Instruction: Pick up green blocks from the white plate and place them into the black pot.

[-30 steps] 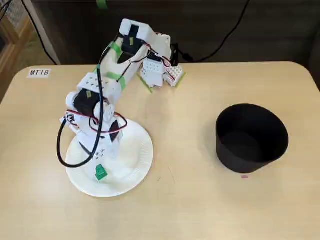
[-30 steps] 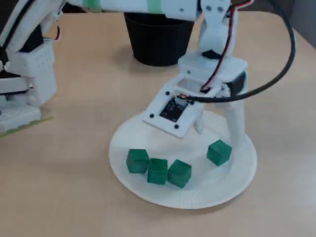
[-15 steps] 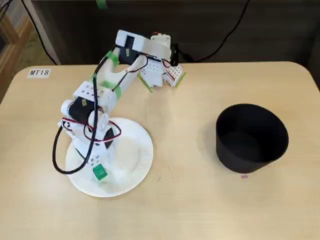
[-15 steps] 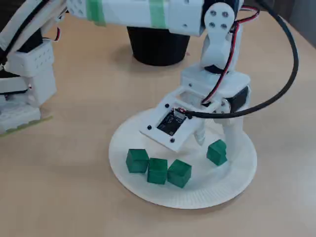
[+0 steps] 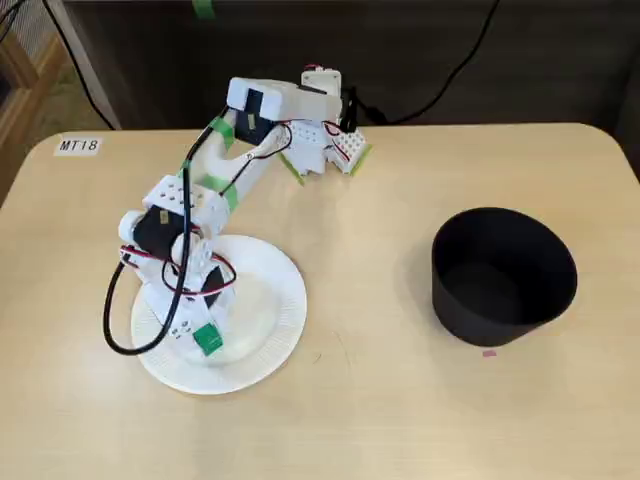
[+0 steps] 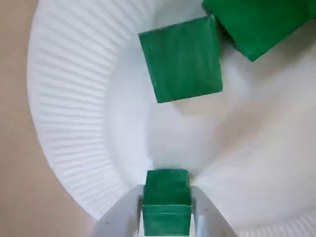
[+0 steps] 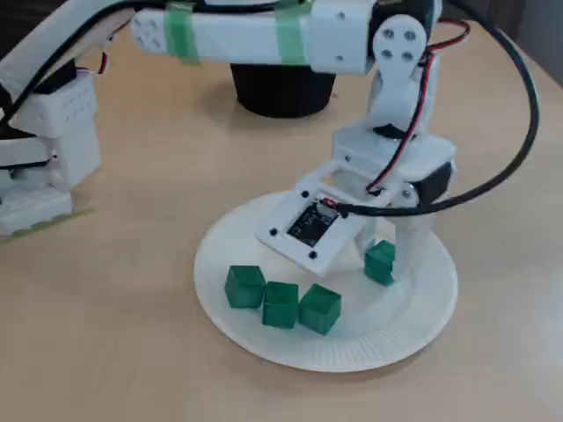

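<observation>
Gripper (image 6: 167,193) is clamped on one green block (image 6: 167,203). Both white plastic fingers (image 6: 206,219) sit flat against opposite side faces in the wrist view. The block is a small matte cube with crisp edges, its top face square between the fingertips. Can't tell whether its underside is touching the plate or just off it.

White plate (image 6: 74,98) is directly under the gripper: round paper type with a fluted, ribbed rim and a smooth flat centre.

Loose blocks (image 7: 281,304): three more green cubes of the same matte finish. In a fixed view they lie in a tight row, touching one another, just beside the gripper on the plate's near side. The wrist view shows only two of them ahead of the fingertips, one a full square face and one cropped at the top edge.

Black pot (image 5: 503,272) is well apart from the gripper, across bare table. It is round with an open top, matte walls tapering slightly toward the base, and a dark interior.

Arm (image 5: 245,150) has white printed shells with green tape bands, red and black wiring, and a black cable looping past the wrist. A small dark circuit board (image 7: 308,223) sits on a white angled bracket just beside the gripper.

Table (image 5: 380,410) is a pale wood-tone top with a smooth finish and rounded corners.
</observation>
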{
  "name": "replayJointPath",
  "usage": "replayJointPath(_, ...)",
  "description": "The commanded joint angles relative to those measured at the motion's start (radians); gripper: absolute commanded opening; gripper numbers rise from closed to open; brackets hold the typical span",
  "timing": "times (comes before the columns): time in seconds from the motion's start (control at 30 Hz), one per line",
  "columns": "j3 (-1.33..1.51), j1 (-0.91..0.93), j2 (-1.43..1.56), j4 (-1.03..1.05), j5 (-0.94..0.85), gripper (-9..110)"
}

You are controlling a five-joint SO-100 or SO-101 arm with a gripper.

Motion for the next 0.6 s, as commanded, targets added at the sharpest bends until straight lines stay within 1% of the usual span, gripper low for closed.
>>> replayJointPath(0.0, -0.127, -0.003, 0.081, 0.002, -0.040, -2)
replayJointPath(0.13, -0.313, -0.064, 0.167, 0.002, -0.123, -2)
replayJointPath(0.23, -0.483, -0.187, 0.198, 0.003, -0.239, -2)
replayJointPath(0.4, -0.503, -0.482, 0.334, 0.011, -0.457, -2)
replayJointPath(0.57, -0.495, -0.755, 0.377, 0.015, -0.509, -2)
